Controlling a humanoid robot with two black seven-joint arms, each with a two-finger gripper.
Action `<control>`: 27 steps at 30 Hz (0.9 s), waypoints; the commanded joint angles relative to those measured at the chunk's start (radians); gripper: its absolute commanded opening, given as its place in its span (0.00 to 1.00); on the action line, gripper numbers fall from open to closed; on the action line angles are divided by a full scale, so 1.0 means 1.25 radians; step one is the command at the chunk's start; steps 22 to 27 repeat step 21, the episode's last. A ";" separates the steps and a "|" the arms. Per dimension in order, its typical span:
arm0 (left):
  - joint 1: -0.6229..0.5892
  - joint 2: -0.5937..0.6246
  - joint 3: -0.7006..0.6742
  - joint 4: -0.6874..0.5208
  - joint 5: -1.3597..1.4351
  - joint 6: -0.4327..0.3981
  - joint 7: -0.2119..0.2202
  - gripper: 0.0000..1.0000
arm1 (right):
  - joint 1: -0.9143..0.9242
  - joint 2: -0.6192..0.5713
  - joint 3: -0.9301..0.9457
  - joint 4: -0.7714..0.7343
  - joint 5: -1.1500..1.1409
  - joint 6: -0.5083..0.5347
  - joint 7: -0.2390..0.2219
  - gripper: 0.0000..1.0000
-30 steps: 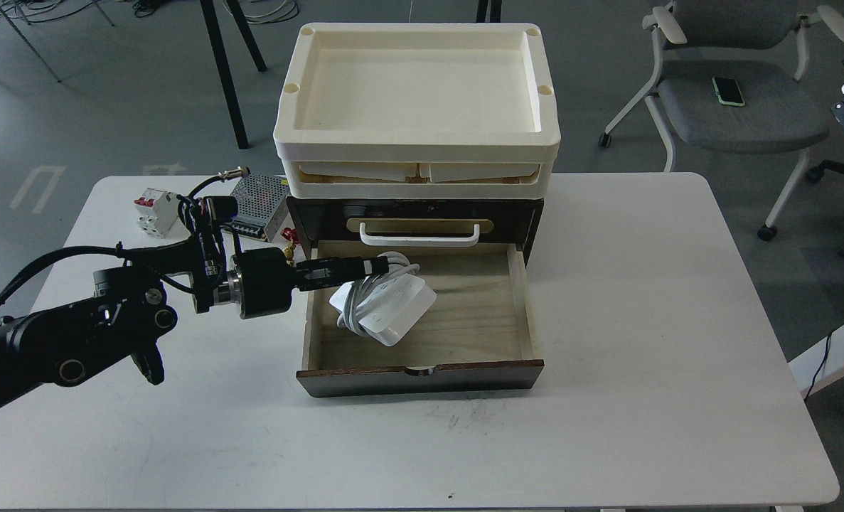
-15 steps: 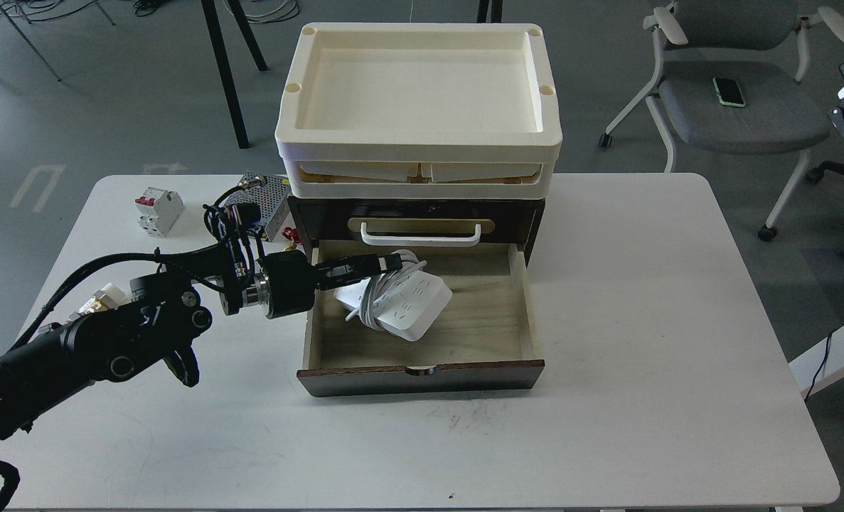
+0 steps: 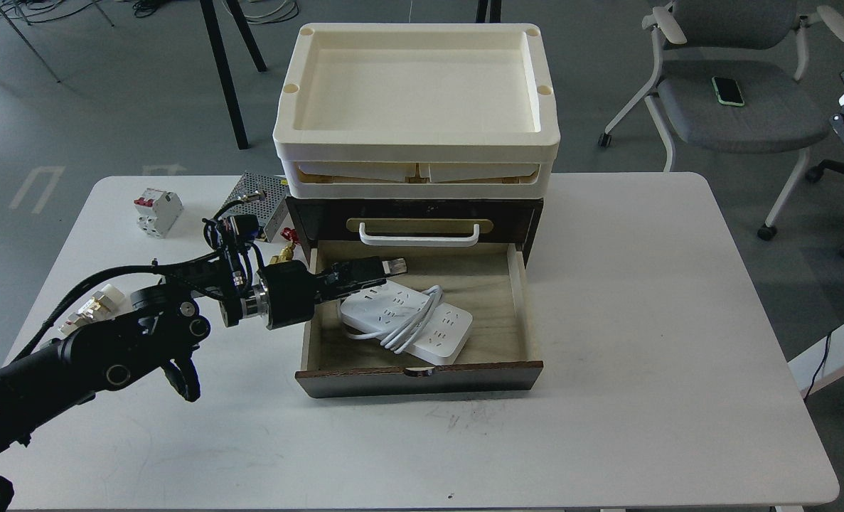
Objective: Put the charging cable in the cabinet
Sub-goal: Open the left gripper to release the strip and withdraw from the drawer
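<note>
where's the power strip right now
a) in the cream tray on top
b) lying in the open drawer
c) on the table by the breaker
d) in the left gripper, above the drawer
b: the power strip lies flat on the open drawer's wooden floor, apart from the left gripper.

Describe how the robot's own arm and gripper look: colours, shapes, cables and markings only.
Only the left arm shows: matte black, built of rounded, chunky joint housings with round silver bolt caps. Loose black cables loop along its top and bunch near the wrist. A silver metal ring sits behind a black cylindrical wrist drum. The left gripper is slim and dark with a pale metallic tip. No markings are legible. The right arm is out of view.
</note>
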 commanded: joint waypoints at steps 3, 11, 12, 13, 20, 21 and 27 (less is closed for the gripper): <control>0.002 0.137 -0.002 -0.005 -0.103 -0.087 0.000 0.91 | 0.001 0.007 0.004 0.001 -0.001 0.000 0.000 1.00; -0.009 0.255 -0.097 0.030 -0.681 -0.087 0.000 0.96 | 0.001 0.071 0.091 0.018 0.000 0.000 0.000 1.00; -0.014 0.256 -0.111 0.040 -0.724 -0.087 0.000 0.96 | 0.001 0.077 0.103 0.023 0.000 0.000 0.000 1.00; -0.022 0.256 -0.134 0.049 -0.762 -0.087 0.000 0.96 | 0.001 0.082 0.112 0.026 0.000 0.000 0.000 1.00; -0.059 0.233 -0.260 0.082 -0.835 -0.087 0.000 0.97 | -0.002 0.091 0.166 0.058 0.000 0.000 0.000 1.00; -0.062 0.224 -0.259 0.082 -0.834 -0.087 0.000 0.97 | -0.007 0.091 0.168 0.060 -0.001 0.000 0.000 1.00; -0.062 0.224 -0.259 0.082 -0.834 -0.087 0.000 0.97 | -0.007 0.091 0.168 0.060 -0.001 0.000 0.000 1.00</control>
